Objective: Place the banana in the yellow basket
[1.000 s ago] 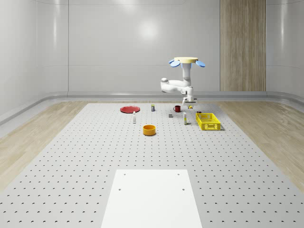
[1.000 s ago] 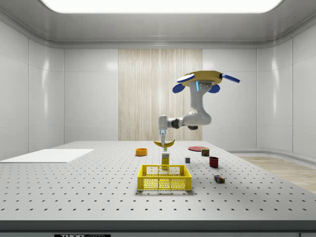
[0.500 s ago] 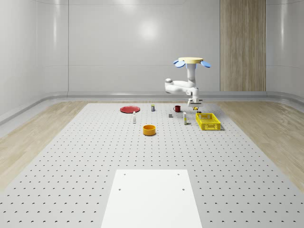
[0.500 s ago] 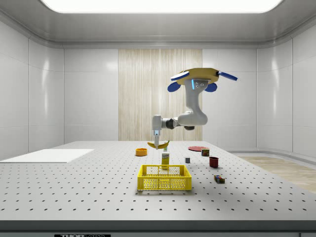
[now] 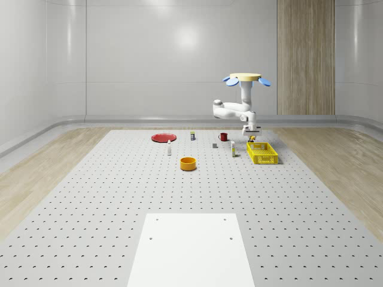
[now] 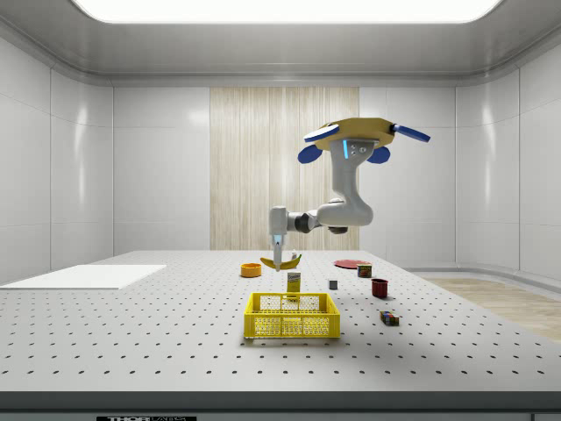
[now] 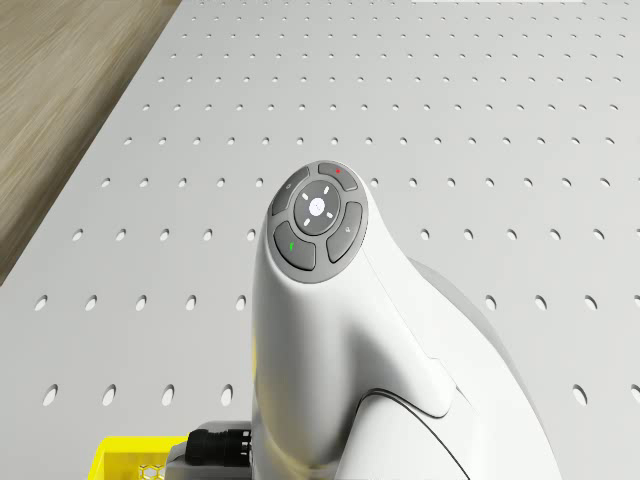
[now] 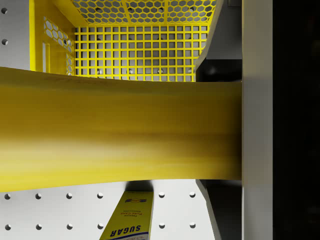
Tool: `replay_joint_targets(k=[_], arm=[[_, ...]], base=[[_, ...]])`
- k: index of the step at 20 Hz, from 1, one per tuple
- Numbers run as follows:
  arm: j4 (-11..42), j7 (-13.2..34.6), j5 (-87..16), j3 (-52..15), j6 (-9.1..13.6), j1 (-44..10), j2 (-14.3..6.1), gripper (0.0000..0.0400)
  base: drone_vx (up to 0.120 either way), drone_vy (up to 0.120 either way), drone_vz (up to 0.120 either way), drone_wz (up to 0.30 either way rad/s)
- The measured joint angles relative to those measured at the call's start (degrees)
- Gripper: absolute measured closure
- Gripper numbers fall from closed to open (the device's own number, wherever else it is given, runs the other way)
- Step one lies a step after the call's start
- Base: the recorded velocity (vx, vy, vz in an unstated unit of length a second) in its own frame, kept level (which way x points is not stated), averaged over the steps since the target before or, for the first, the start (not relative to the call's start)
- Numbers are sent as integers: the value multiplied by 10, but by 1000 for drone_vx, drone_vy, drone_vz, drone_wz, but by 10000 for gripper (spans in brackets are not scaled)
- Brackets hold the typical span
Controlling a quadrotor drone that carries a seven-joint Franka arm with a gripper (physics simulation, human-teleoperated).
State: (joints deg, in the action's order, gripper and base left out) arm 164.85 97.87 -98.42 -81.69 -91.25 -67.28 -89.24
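The claw (image 6: 279, 260) is clenched on the banana (image 6: 286, 262), holding it in the air above the perforated table (image 6: 131, 333), just behind the yellow basket (image 6: 292, 317) as the side view shows it. The drone (image 6: 355, 139) hovers well above the table, its arm (image 6: 337, 210) bent down toward the basket. Looking along the claw, the banana (image 8: 115, 135) lies across a finger (image 8: 256, 125), with the basket's mesh floor (image 8: 140, 52) and a sugar box (image 8: 127, 217) beneath it.
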Motion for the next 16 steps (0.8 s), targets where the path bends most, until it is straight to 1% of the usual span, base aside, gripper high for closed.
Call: replay_joint_targets(k=[2, 3, 15, 16], arm=[[0, 0, 0, 0, -1, 0, -1, 208], [0, 0, 0, 0, -1, 0, -1, 208], [0, 1, 2, -1, -4, -1, -4, 208], [0, 1, 2, -1, -4, -1, -5, 208]], base=[[100, 120, 0, 0], [0, 120, -80, 0], [0, 120, -120, 0], [0, 120, 0, 0]])
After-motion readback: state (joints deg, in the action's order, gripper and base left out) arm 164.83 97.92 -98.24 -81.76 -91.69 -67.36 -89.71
